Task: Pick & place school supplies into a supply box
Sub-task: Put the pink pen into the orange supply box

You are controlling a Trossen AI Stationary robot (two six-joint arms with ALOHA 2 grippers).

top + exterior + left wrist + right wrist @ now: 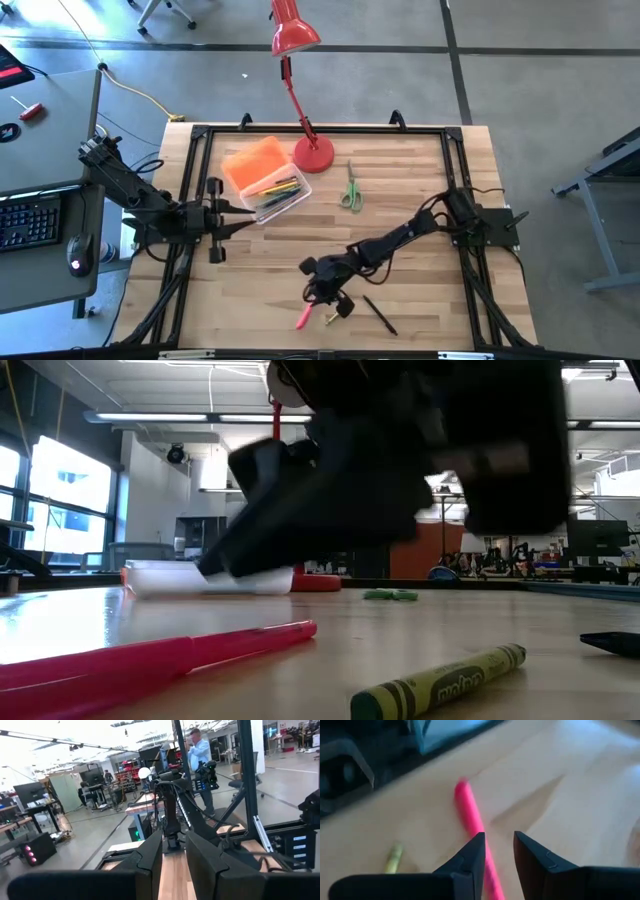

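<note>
The supply box (278,192) is clear, holds several pens, and sits at the table's far left with its orange lid (255,162) lying beside it. Green-handled scissors (349,188) lie flat to its right. Near the front edge lie a pink marker (303,318) (470,815), a yellow-green crayon (440,682) (393,857) and a black pen (380,314). My right gripper (318,298) (499,851) hangs open just over the pink marker, slanting down; I see no touch. My left gripper (243,224) (174,860) waits open and level near the box, with nothing between its fingers.
A red desk lamp stands with its round base (313,153) right of the box, and its head reaches beyond the far edge. Bare wood lies between the scissors and the right arm's base. People stand in the room beyond the table in the left wrist view.
</note>
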